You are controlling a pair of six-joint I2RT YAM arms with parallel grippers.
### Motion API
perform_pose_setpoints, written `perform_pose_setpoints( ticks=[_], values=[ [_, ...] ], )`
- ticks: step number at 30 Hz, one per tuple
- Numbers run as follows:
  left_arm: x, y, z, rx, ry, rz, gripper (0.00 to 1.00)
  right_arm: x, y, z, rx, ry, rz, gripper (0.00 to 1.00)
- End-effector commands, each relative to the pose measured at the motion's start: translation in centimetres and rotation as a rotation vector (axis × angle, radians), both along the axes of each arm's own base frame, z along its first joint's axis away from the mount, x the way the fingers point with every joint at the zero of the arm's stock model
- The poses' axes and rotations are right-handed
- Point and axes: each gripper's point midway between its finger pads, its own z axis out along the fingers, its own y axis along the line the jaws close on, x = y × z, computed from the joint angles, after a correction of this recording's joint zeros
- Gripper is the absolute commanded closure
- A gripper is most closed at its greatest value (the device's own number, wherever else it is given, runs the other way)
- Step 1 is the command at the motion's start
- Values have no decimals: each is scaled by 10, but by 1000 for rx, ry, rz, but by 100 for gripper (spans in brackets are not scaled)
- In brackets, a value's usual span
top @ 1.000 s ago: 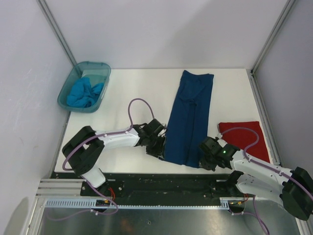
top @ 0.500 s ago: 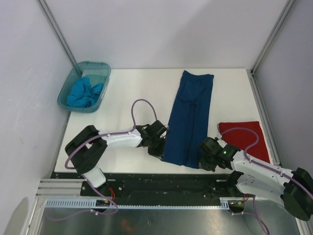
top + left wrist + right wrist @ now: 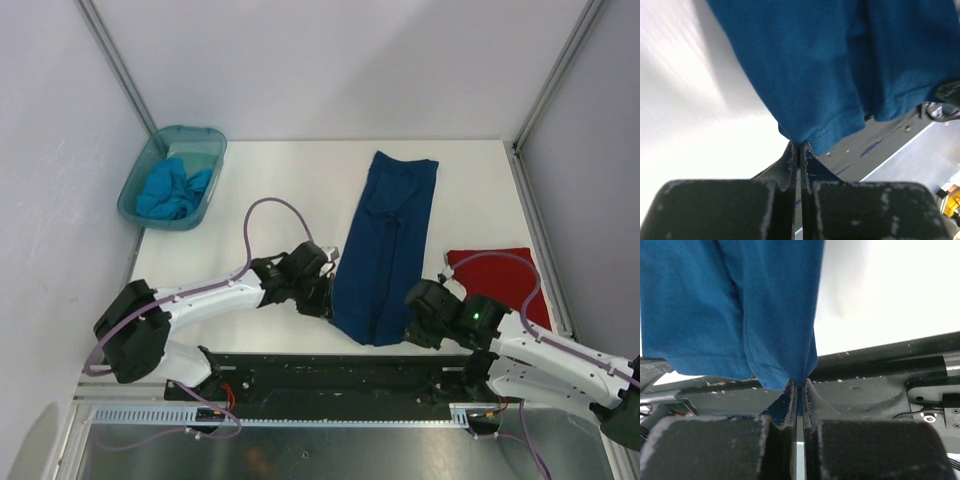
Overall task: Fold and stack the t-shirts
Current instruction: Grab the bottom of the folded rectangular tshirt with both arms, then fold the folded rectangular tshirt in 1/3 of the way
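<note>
Nothing can be read in any of the views: no text, label, brand, number or sign. The navy t-shirt point(image 3: 385, 240) shows only plain cloth on the side that can be seen.
</note>
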Motion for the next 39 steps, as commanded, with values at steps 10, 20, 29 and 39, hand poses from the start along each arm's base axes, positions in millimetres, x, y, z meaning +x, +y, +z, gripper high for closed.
perform_pose_setpoints(
  ticks=[10,20,29,39],
  values=[
    [148,-78,47,-96,-148,90,100,153,-30,38,-93,-220,-102,100],
    [251,-91,25,-87,-187,222,100,255,-47,15,-146,-252,-163,100],
    [290,-94,23,-111,-205,265,100,298,-64,14,-125,-277,-221,100],
    [315,-96,23,-139,-215,288,100,321,-80,14,-90,-295,-247,100]
  ],
)
